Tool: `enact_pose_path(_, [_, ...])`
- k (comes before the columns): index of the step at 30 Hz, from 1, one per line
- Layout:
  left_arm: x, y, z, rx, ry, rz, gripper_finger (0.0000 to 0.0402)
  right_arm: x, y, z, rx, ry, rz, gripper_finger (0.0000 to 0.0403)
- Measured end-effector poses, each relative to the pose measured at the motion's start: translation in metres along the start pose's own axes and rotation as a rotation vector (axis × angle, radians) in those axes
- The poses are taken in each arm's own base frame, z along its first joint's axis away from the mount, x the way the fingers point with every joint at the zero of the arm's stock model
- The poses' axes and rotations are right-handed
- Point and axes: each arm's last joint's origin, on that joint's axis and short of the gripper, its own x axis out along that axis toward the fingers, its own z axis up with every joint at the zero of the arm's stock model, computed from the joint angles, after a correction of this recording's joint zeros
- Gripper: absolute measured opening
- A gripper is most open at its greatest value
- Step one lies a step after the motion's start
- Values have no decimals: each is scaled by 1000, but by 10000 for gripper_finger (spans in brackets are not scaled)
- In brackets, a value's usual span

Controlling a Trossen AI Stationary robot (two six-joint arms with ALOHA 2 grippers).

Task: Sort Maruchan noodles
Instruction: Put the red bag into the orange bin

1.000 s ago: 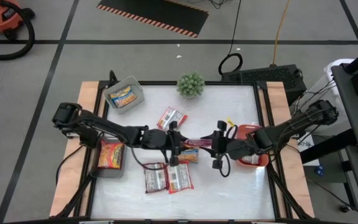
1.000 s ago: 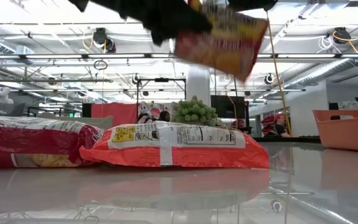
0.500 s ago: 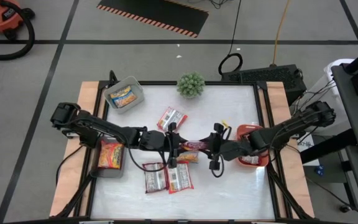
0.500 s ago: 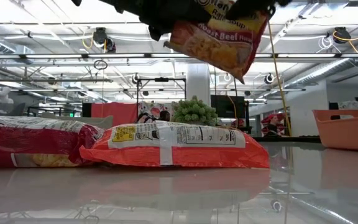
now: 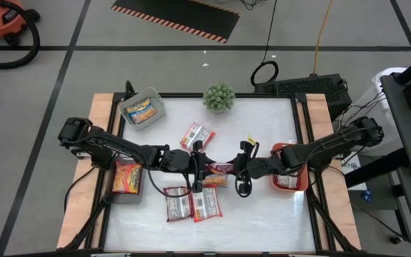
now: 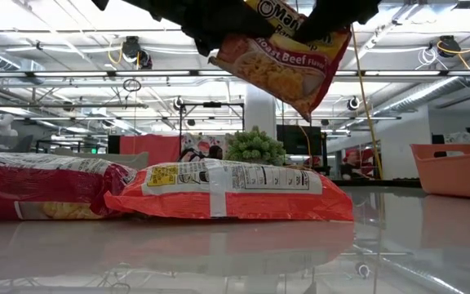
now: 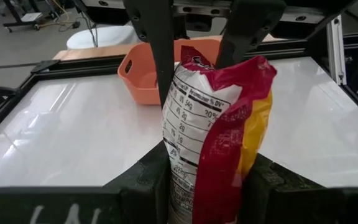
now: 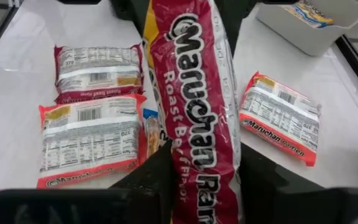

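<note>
A red-and-yellow Maruchan noodle packet (image 5: 220, 168) hangs on edge above the table's middle, between my two grippers. My left gripper (image 5: 200, 166) comes from the left and is shut on the packet's left end. My right gripper (image 5: 238, 168) comes from the right and is shut on its right end. Three red-and-white packets (image 5: 197, 134) (image 5: 179, 204) (image 5: 206, 203) lie flat on the table. A yellow-orange packet (image 5: 217, 181) lies flat under the held one. My left gripper pinches the packet's left end (image 7: 197, 186) between its two fingers, one on each flat face. The fingers come almost level from the table's left. The packet stands on edge, clear of the table. My right gripper pinches the opposite end (image 8: 197, 180) between its two fingers (image 7: 157, 56), slanting down from the table's right. The packet runs lengthwise out from between the fingers, its printed front toward the table's near side (image 6: 288, 61), lifted clear.
A grey bin (image 5: 142, 108) at the far left holds a yellow packet. Another grey bin (image 5: 127, 178) at the left edge holds a red-and-yellow one. An orange bin (image 5: 289, 175) at the right holds a packet. A green plant (image 5: 219, 96) stands at the far edge.
My right gripper has moved toward the table's left and down, closing in on the held packet's right end. The packet has tipped and sunk a little, so its printed front now shows in the low view. My left gripper has kept still.
</note>
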Motion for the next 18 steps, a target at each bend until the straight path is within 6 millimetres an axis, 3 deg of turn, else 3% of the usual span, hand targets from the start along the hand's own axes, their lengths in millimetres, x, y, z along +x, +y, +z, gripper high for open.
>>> enact_pose_path(8, [0, -1, -2, 13, 32, -7, 136, 0, 0, 0, 2, 3, 12, 116])
enact_pose_path(12, [-1, -1, -4, 16, 58, -8, 180, -1, 0, -2, 0, 22, 8, 117])
enact_pose_path(18, [-26, 3, 0, 21, 147, -17, 256, -16, -3, -11, 83, 105, 8, 106])
